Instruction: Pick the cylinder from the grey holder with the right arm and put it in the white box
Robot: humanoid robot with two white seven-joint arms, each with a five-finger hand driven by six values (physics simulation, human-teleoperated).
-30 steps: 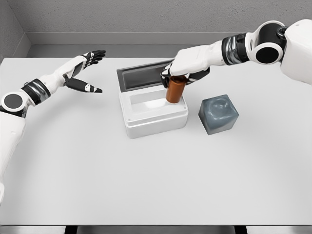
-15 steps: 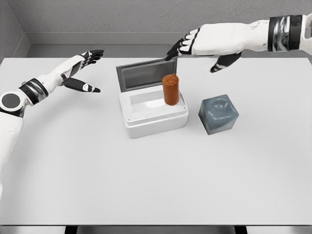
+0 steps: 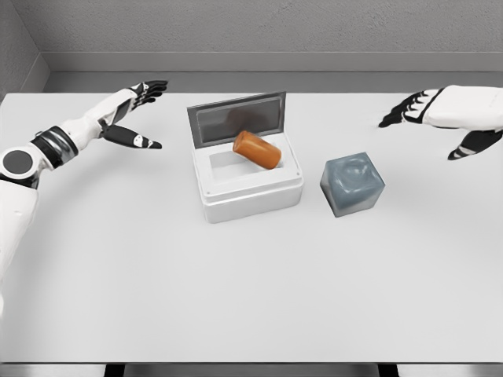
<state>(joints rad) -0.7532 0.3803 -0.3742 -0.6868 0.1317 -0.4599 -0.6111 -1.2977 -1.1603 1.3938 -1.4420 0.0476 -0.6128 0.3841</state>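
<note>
R hand (image 3: 440, 118) fingers spread wide, holding nothing, hovering at approx 3 o'clock from the white box (image 3: 247, 182), well apart from it and above the table (image 3: 236, 283). L hand (image 3: 134, 110) also open, fingers loose, nothing held, out at 9–10 o'clock of the box; arm idle.

Cylinder (image 3: 257, 149): orange-brown, lying tilted on its side w/ its lower end inside the box's tray, upper end pointing to approx 10 o'clock toward the raised lid (image 3: 237, 118). Not upright; whether it rests on the tray floor or leans on the far wall, can't tell.

Grey holder (image 3: 352, 183) sits just beside the box at 3 o'clock, socket on top vacant.

Handling, my read: rigid, smooth-sided, prob. light, will roll if nudged. If a re-grip were needed, take it across the mid-body w/ thumb opposing fingers, not by the ends. Placement looks done.
</note>
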